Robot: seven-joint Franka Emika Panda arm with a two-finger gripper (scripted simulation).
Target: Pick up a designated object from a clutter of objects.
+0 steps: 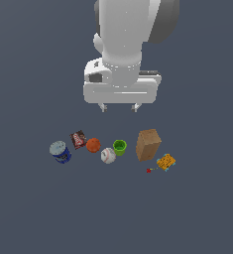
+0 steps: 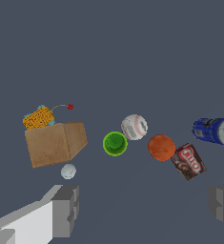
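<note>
Fingers wide, empty, gripper (image 1: 119, 106) poised above the cup (image 1: 119, 146); can (image 1: 61, 152) well off toward the exterior view's left.

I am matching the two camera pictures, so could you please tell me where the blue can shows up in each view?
Exterior view: the blue can lies at the exterior view's left end of the row of items.
Wrist view: the blue can sits at the picture's edge, partly cut off.
Shared landmark: the dark red packet beside it, next to the orange ball.
</note>
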